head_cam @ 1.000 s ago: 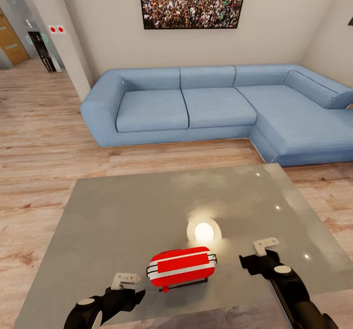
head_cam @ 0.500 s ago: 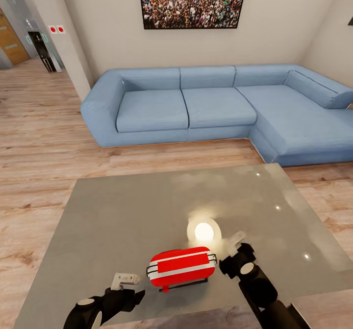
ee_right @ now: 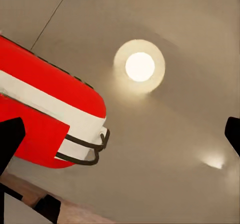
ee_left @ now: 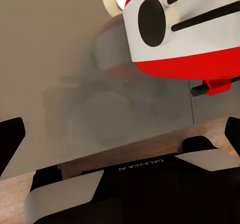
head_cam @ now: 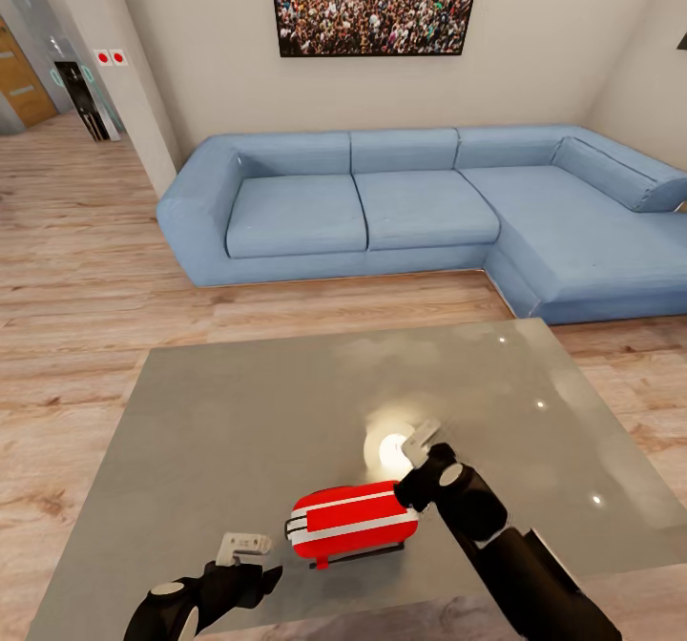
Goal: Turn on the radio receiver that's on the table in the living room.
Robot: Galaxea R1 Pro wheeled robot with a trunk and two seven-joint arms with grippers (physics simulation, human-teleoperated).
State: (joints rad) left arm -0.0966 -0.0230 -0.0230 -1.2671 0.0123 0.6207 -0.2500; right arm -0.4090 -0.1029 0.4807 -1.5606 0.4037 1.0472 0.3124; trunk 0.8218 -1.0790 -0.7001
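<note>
Lying near the front edge of the glossy grey glass worktop (head_cam: 239, 412), the small bright red rounded radio with a white band (head_cam: 354, 519) has the right hand (head_cam: 421, 444) just beside its right end, fingers spread, and the left hand (head_cam: 243, 547) low to its left. Left wrist view: the radio's white face (ee_left: 185, 26) lies ahead between wide-apart fingers (ee_left: 60, 196). Right wrist view: its dark wire handle (ee_right: 85, 149) shows near a round light reflection (ee_right: 139, 66).

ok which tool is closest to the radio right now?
The right tool: it sits at the red radio receiver's right end, over the table. The left tool hangs back, off its near-left corner.
</note>
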